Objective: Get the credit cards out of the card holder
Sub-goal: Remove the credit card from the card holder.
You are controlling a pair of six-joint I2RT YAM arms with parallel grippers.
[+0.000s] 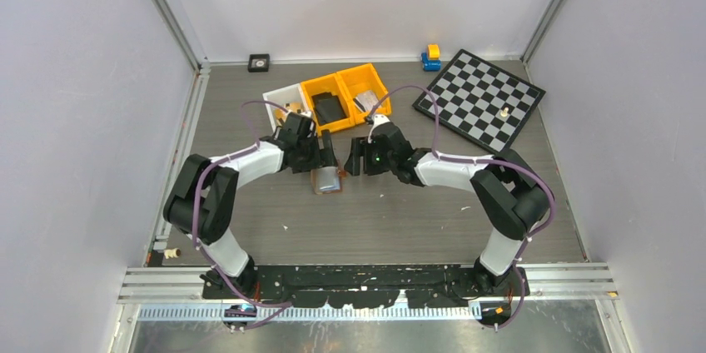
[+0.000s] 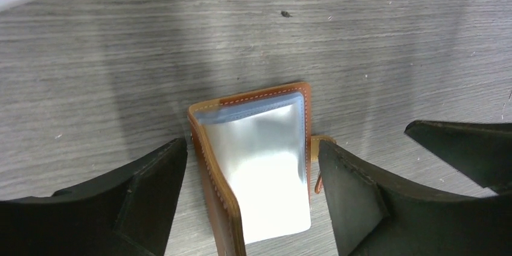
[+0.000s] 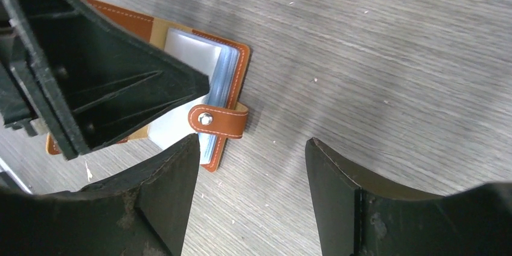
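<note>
I had my left gripper [image 2: 252, 150] set wide over the card holder [image 1: 326, 180], one finger on each side of it and nothing gripped, so that I could pin or steady it between them; the holder lay on the table [image 3: 392, 57] in front of the bins, partly open, one brown cover tilted up on my left; the credit cards [image 2: 259, 171] sat inside it, pale and shiny, with a blue edge at the far end, none of them out yet; my right gripper [image 3: 252, 144] hung just beside the holder, jaws wide and empty over bare wood, its left finger close to the snap strap [image 3: 217, 120]; I judged it was placed there to reach the card edges on that open side while my left kept the holder from sliding.
</note>
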